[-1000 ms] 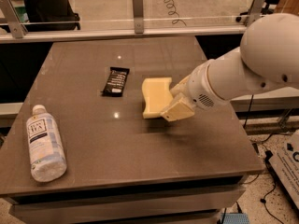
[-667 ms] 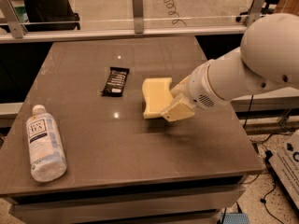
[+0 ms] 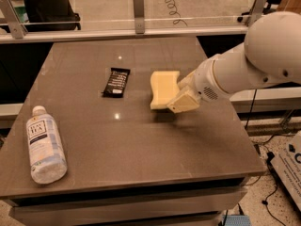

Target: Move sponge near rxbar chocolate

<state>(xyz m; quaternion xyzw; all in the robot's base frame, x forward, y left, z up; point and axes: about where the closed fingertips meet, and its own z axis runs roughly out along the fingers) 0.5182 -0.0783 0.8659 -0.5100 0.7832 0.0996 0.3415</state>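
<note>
Starting at the near left, we note a clear plastic bottle [image 3: 44, 147] with a white label. It lies on its side on the smooth grey-brown table [image 3: 141, 173], well apart from the work. At middle right, the gripper [image 3: 175, 98] reaches in from the right and is clamped on the right edge of the sponge [image 3: 163, 87], which leaves the block's left side free to approach the bar. The shadow beneath suggests the sponge is tilted and raised off the table, though one finger is hidden, so we record this as probable. The sponge is thick pale yellow foam with wavy sides. Just left and slightly farther lies the rxbar chocolate [image 3: 116, 82], flat, black-wrapped and white-lettered, near the sponge but apart from it. We judge that only the set-down is left. Farthest, a metal rail [image 3: 136, 32] edges the table.
</note>
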